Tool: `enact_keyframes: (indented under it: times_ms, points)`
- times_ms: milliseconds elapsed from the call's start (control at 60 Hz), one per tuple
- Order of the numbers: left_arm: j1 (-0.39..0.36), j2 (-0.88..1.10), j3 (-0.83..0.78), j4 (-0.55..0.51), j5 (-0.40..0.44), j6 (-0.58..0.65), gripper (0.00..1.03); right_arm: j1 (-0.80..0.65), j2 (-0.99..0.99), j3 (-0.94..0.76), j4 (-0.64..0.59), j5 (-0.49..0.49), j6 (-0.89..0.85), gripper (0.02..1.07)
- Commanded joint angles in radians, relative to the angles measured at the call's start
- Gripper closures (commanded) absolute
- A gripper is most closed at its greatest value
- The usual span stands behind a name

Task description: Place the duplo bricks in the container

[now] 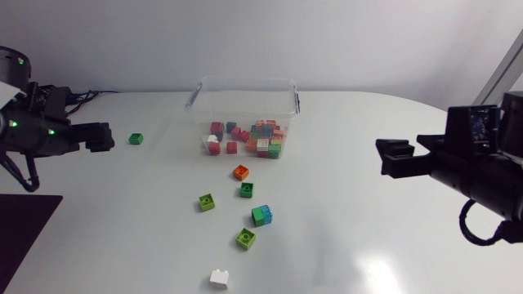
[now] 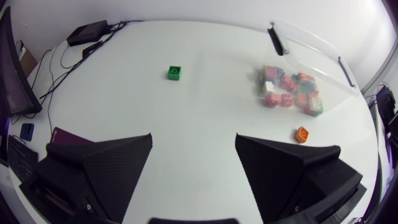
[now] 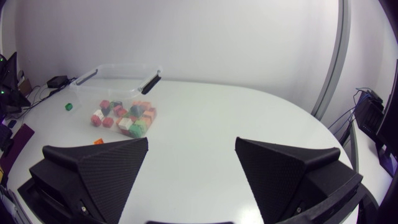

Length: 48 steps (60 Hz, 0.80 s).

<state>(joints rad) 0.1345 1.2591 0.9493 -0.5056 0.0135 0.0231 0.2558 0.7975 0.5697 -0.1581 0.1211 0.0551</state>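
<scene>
A clear plastic container (image 1: 245,81) stands at the back middle of the table, with several coloured duplo bricks piled inside. Several loose bricks lie in front of it: orange (image 1: 241,172), dark green (image 1: 246,190), lime (image 1: 207,202), blue-green (image 1: 261,216), another lime (image 1: 245,238) and white (image 1: 219,278). A single green brick (image 1: 136,139) lies to the left, just ahead of my left gripper (image 1: 102,137), which is open and empty. From the left wrist, that green brick (image 2: 175,73) lies well ahead of the fingers. My right gripper (image 1: 394,158) hovers open and empty at the right.
The left wrist view also shows the container (image 2: 323,57) and the orange brick (image 2: 301,134). A dark mat (image 1: 24,229) lies at the front left corner. Cables run along the back left edge (image 1: 90,96). The right wrist view looks across bare table toward the container (image 3: 115,67).
</scene>
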Motion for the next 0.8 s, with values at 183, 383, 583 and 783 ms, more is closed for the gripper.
enact_keyframes:
  times_ms: [183,383,583,783]
  points:
    - [0.068,0.395,0.264,-0.159,0.039,0.138,0.09,0.146,0.315,0.206,-0.248,-0.035,0.055,0.06]
    - [0.077,0.582,0.402,-0.169,0.037,0.156,0.09,0.168,0.457,0.285,-0.311,-0.192,0.078,0.07]
    - [0.093,0.807,0.669,-0.217,0.023,0.182,0.09,0.241,0.571,0.351,-0.370,-0.192,0.101,0.07]
    - [0.083,0.965,0.859,-0.246,0.022,0.182,0.11,0.284,0.644,0.387,-0.394,-0.192,0.107,0.07]
